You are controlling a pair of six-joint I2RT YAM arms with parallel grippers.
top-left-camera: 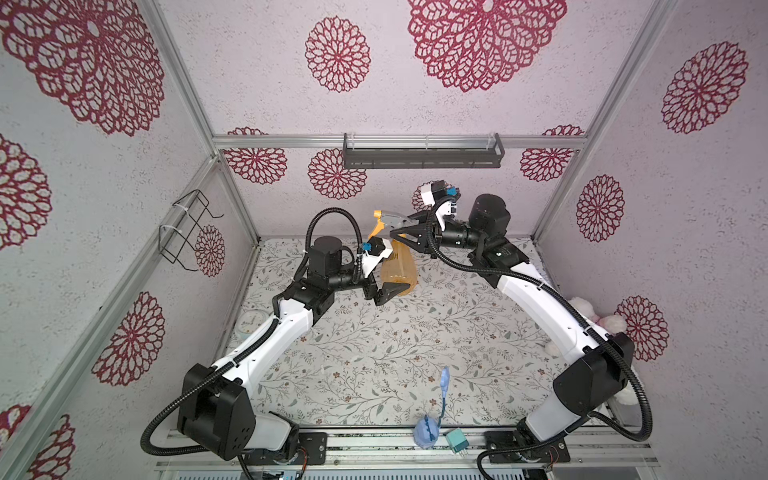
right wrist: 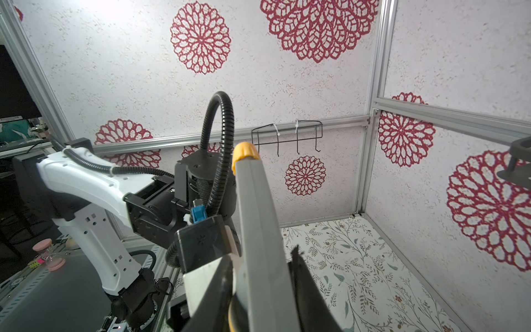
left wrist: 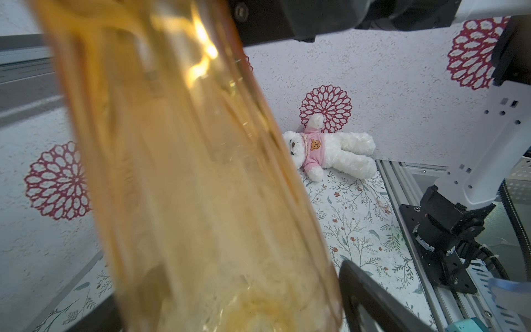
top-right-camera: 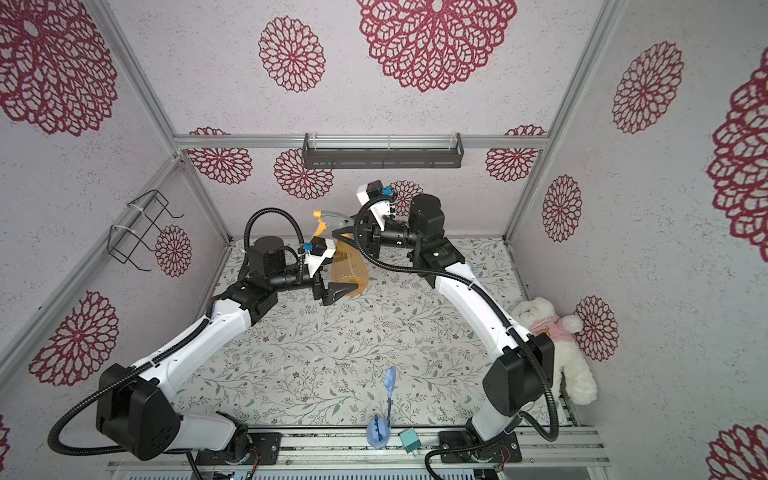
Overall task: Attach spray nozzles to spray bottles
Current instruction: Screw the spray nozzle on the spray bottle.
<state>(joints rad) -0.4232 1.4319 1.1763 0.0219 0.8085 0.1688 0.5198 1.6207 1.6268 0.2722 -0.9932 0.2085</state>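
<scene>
Setting: floral-print bench (top-left-camera: pixel 374 357).
Bottle: translucent orange pear-shaped plastic bottle (top-left-camera: pixel 397 268), centre of both top views.
Right fingers (right wrist: pixel 311 293): clamping grey-orange trigger sprayer head (top-left-camera: pixel 390 217) atop it.
Left fingers (top-left-camera: pixel 395 291): spread wide at the base.
Tip: brace the base before twisting.

Readable text: none in any view.
spray bottle (top-left-camera: pixel 398 270): faint raised marks on its side, centre of both top views, too small to read.
plush toy (left wrist: pixel 349 153): orange bear-face emblem (left wrist: pixel 316 144) on its pink shirt (left wrist: pixel 310 161), no letters, middle of the left wrist view.
</scene>
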